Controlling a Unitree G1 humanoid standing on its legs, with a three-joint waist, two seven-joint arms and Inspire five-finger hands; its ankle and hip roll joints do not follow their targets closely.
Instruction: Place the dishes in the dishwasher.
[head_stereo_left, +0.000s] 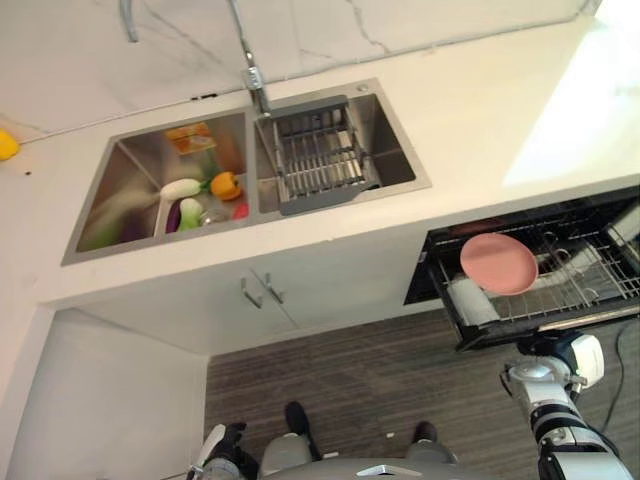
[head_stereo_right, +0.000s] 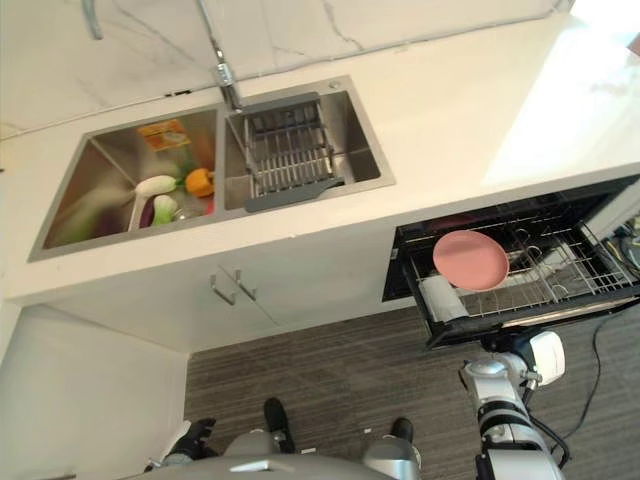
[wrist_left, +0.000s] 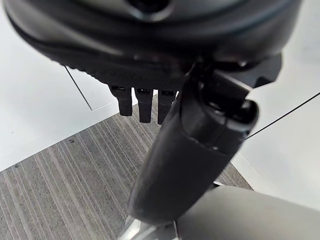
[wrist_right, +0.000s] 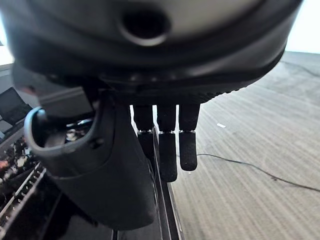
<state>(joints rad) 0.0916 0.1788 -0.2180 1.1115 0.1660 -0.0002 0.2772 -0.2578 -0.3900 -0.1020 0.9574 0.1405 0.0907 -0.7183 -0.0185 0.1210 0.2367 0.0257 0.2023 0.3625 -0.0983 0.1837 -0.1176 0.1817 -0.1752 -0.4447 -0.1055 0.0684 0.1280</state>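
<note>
A pink plate (head_stereo_left: 498, 263) lies flat in the pulled-out dishwasher rack (head_stereo_left: 600, 292) under the counter at the right. A white cup (head_stereo_left: 470, 301) lies beside it in the rack's near left corner. My right hand (head_stereo_left: 545, 350) hangs just in front of the rack's front edge, below the plate. In the right wrist view its fingers (wrist_right: 167, 145) are straight and hold nothing. My left hand (head_stereo_left: 224, 441) hangs low at my left side over the floor. Its fingers (wrist_left: 145, 104) are relaxed and empty in the left wrist view.
The double sink (head_stereo_left: 100, 245) is set in the white counter. Its left basin holds an orange pepper (head_stereo_left: 226, 185) and other vegetables. A grey drain rack (head_stereo_left: 318, 155) fills the right basin, below the faucet (head_stereo_left: 255, 78). White cabinet doors (head_stereo_left: 255, 292) face the striped floor.
</note>
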